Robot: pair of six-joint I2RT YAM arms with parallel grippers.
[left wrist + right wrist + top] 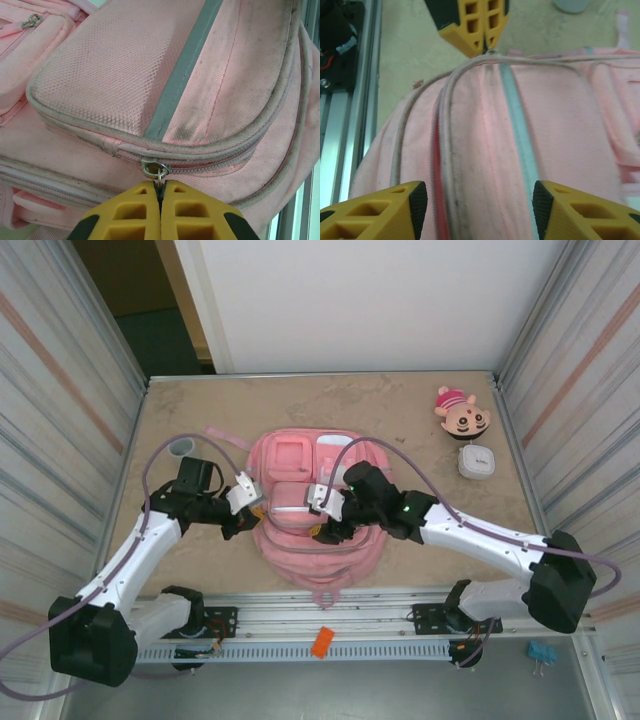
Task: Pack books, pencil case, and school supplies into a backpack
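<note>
Pink backpack (pixel 225 75) of matt woven cloth, front pocket (pixel 110 65) mesh-textured, piping (pixel 220 144) grubby and rough, zip pull (pixel 154 168) shiny metal, left gripper (pixel 160 185) fingers matt yellow plastic.

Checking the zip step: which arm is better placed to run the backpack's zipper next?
Left. The left gripper is shut on the zipper pull at the backpack side, ready to drag it along. The right gripper is open over the fabric, holding nothing, and could steady the bag.

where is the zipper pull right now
In the left wrist view the zipper pull sits low centre on the backpack, pinched in the shut left pincer.
</note>
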